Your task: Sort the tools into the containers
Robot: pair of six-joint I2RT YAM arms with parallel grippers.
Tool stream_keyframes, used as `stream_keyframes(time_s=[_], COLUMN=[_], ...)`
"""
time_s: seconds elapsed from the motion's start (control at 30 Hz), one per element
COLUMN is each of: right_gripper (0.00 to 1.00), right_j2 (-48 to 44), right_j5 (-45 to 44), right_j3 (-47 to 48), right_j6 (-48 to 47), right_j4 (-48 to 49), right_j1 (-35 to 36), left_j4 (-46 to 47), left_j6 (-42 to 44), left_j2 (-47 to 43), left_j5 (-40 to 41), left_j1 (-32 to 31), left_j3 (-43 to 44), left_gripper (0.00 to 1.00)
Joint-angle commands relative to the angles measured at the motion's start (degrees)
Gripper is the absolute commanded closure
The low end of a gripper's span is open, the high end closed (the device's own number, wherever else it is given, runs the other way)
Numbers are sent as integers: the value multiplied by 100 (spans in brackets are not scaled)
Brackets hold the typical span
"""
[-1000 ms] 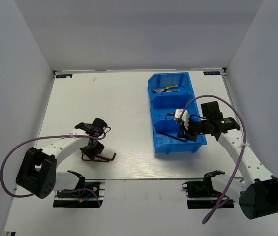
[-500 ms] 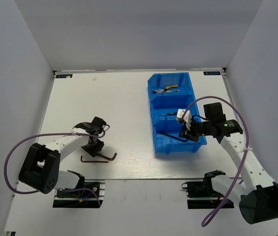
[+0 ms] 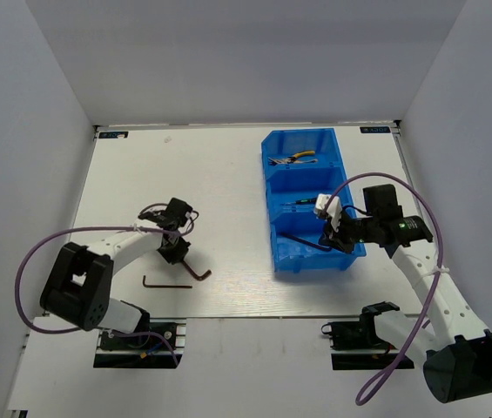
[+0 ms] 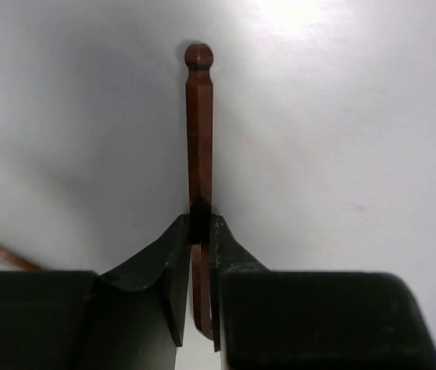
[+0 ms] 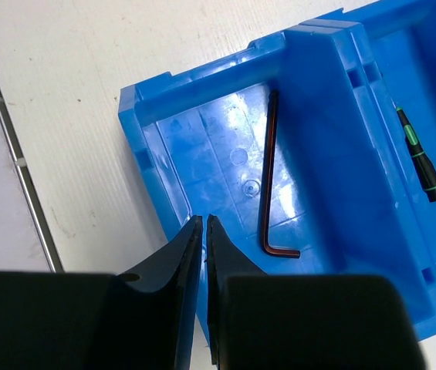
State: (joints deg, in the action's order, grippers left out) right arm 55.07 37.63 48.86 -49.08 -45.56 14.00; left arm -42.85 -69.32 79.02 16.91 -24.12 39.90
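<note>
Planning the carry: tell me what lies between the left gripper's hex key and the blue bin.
Only bare table, seen in the top view, between hex key and blue bin.

Top cam looks down over whole table (image 3: 211, 174); wrist cams close-up, right shares bin (image 3: 315, 259) w/ top.

One hex key (image 5: 268, 173) in bin (image 5: 319, 108), nearest compartment

A robotics lab cell: bare white walls (image 3: 228, 52) box in a white table (image 3: 219, 174).
</note>
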Motion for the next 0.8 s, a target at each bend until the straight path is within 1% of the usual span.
stream_keyframes(time_s=[0.0,0.03,0.07,0.13,0.17,0.33,0.4,0.43,0.47,0.5,0.53,0.57,0.6,0.63,0.67,0.7,0.73,0.77], right_gripper=[88,88,88,88,87,86,88,90,92,99,100,100,100,100,100,100,100,100], right_j2=[-49,-31,-5,4,13,-76,-145,-189,-242,-277,-408,-435,-496,-575,-628,-646,-629,-620], right_j5=[52,43,52,-9,-36,-247,-440,-588,-790,-1096,-1282,-1667,-2132,-2372,-2618,-3290,-3488,-3977], right_j3=[1,35,71,123,141,212,194,177,142,106,71,-16,-52,-139,-175,-158,-88,-52], right_j6=[197,223,250,267,285,355,486,539,601,888,1057,1459,1576,1699,1978,2216,2393,2499], right_j4=[21,30,30,47,30,108,240,284,537,661,828,1360,1540,1715,2039,2190,2288,2367], right_j1=[-20,-46,-20,-20,-29,-29,-38,-38,-46,-38,-46,-55,-64,-81,-73,-73,-99,-108], left_j4=[1022,1137,1295,1744,1936,2561,2711,2808,3000,3054,3159,3412,3519,3581,3425,3372,3310,3309], left_j6=[1146,1566,1771,2062,2324,2326,2143,2081,2011,1827,1756,1572,1475,1378,1247,1097,992,912], left_j2=[307,307,368,368,438,736,895,982,1157,1237,1299,1369,1370,1422,1475,1476,1563,1633], left_j5=[-397,-512,-878,-1232,-1660,-2348,-2420,-2516,-2586,-2587,-2518,-2430,-2325,-2123,-1965,-1841,-1623,-1559], left_j1=[-119,-119,-189,-190,-251,-435,-567,-620,-751,-830,-910,-1076,-1164,-1252,-1436,-1533,-1639,-1736], left_j3=[543,728,1034,1343,1632,2591,2838,3031,3119,3199,3260,3261,3313,3383,3471,3542,3664,3665], left_gripper=[100,100,100,100,100,100,100,100,100,100,100,100,100,100,100,100,100,100])
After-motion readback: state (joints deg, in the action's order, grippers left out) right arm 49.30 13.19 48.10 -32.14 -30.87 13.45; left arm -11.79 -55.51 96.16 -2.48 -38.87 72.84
